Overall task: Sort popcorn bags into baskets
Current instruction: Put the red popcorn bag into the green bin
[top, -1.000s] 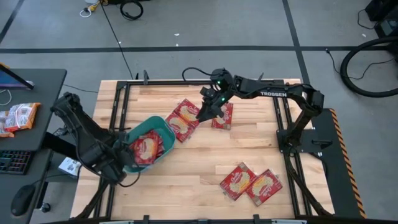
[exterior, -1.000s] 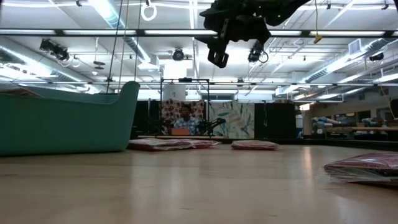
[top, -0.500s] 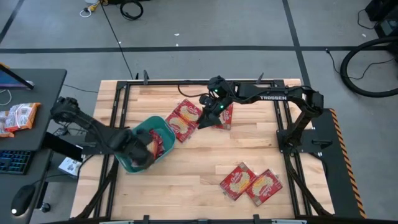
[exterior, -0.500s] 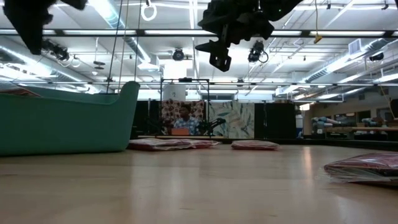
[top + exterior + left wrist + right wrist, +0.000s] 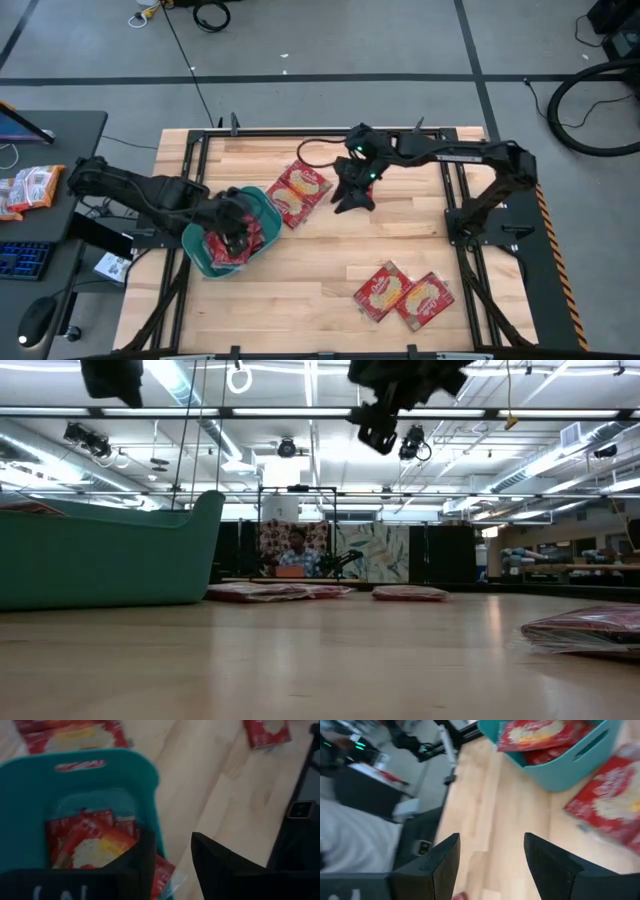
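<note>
Pale wooden worktop (image 5: 320, 275) of long planks, smooth, set in a black metal frame. Near its left edge, a teal plastic basket (image 5: 262, 212) with rounded corners, a raised rim and a slot handle; inside, flat red popcorn bags (image 5: 232, 245) piled up, shiny and crinkly, with a yellow picture in the middle. Well above that pile, the left gripper (image 5: 231, 228), fingers a little apart and holding nothing. Touching the basket's far right corner, two more red bags (image 5: 298, 188) lying flat and overlapping, toward the far edge of the worktop. Right beside them, the right gripper (image 5: 350, 196), up in the air, fingers partly open with nothing between them. Under that gripper, a bit of another red bag (image 5: 410, 593), mostly covered from above but seen lying flat in the low view. Near the front right corner, two bags side by side (image 5: 402, 295), well apart from the basket. Off the worktop to the left, a dark desk (image 5: 40, 180) with a few orange-and-white packets (image 5: 28, 188). Far behind the table, a person (image 5: 296, 552) sitting.
</note>
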Controlling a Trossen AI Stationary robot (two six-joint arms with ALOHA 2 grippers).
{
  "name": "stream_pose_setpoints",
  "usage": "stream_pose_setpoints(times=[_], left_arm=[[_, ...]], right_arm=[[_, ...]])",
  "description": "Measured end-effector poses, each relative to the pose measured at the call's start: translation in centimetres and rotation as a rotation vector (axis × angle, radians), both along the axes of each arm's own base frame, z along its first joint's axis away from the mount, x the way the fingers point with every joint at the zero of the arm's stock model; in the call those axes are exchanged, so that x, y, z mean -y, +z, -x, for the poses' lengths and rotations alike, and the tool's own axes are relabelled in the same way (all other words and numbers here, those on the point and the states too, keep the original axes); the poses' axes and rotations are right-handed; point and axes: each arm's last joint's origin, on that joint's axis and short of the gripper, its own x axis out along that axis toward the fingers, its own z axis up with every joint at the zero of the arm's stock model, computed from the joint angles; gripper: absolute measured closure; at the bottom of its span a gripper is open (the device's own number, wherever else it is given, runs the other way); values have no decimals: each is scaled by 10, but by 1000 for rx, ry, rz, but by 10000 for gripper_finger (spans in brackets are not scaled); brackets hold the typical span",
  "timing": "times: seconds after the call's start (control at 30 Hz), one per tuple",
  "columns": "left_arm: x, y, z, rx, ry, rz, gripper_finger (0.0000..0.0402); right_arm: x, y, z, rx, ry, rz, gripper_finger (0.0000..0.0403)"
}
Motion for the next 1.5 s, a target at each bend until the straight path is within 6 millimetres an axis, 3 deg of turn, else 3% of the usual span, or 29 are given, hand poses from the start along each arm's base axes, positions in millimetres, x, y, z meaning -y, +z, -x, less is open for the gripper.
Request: stream_pose_setpoints(times=[0.1,0.23,0.43,0.7,0.83,1.17,1.4,1.5], left_arm=[[-4,-7,1,-24,85,20,282],[-5,-42,5,-138,185,58,284],[-14,-90,8,-214,268,208,285],[-34,-125,15,-307,349,305,264],[-40,-132,18,-335,240,292,254],[-34,-136,20,-349,-336,-37,277],[-21,-135,23,-367,-368,-38,290],[-15,-123,20,-366,-385,-25,301]], right_arm=[[-18,9,9,11,-40,100,178],[-49,11,25,53,-54,198,178],[-79,-3,46,118,-85,185,178],[-102,-34,55,142,-56,98,178],[-111,-42,53,113,-49,116,178],[-121,-39,51,143,-63,101,178],[-126,-39,52,139,-92,110,178],[-127,-39,52,135,-100,105,178]])
